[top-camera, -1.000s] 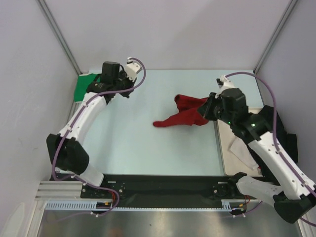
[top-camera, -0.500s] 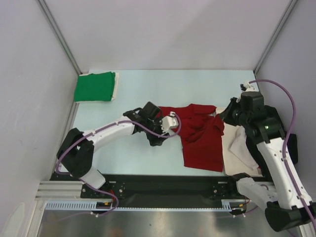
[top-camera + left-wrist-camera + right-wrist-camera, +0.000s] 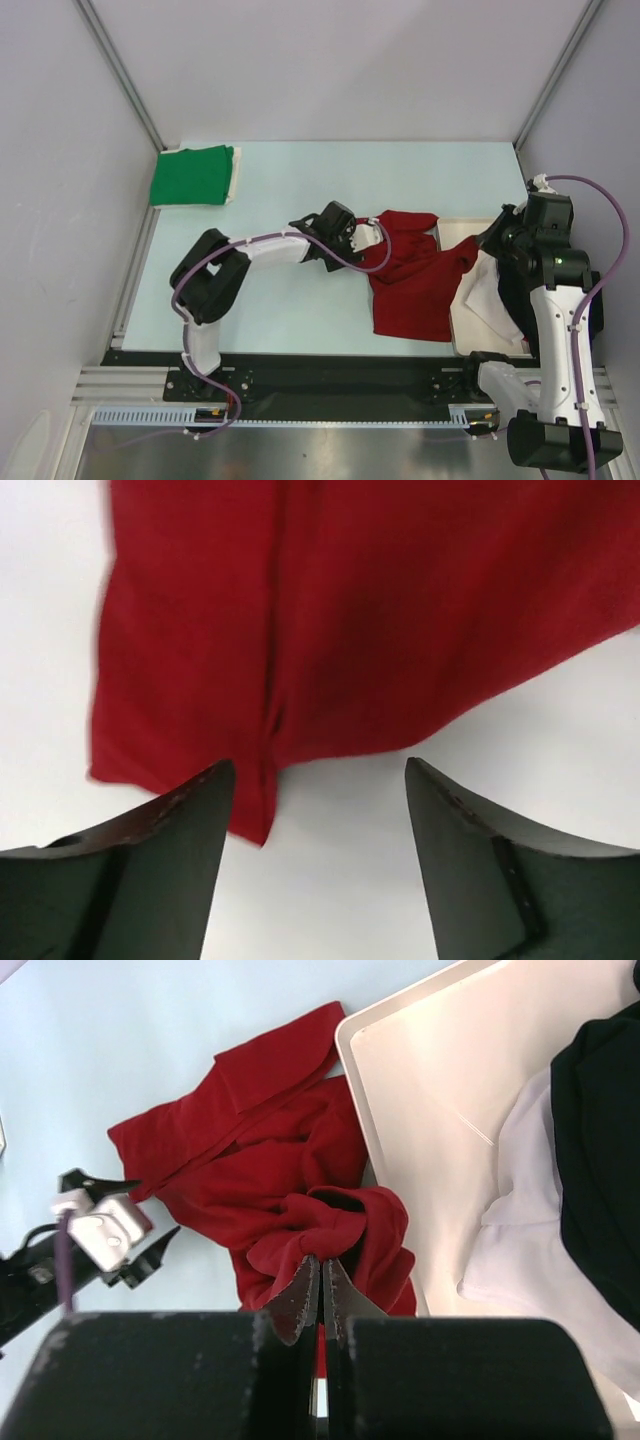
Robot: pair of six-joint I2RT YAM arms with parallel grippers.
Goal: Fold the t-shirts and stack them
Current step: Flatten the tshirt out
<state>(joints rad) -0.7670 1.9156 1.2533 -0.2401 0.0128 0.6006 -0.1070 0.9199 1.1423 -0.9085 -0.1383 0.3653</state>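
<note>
Left pincer, top view: the left pincer (image 3: 372,238) sits low at the left edge of the red t-shirt (image 3: 410,285); its opening cannot be read from here.
Right pincer, top view: the right pincer (image 3: 488,240) is over the cream board (image 3: 462,232), and a red corner rises toward it.
Shirts, top view: the red t-shirt lies rumpled on the surface (image 3: 280,180), right of centre, lapping the board. The green t-shirt (image 3: 190,176) lies folded in the far left corner, well apart.
Left wrist view: the fingers are spread and hold nothing, with the red hem just ahead.
Right wrist view: the fingers are pressed together, pinching a bunched fold of red cloth.
Handling: light, limp cloth that will likely sag and drag. Taking hold at two hem or shoulder corners looks best.
</note>
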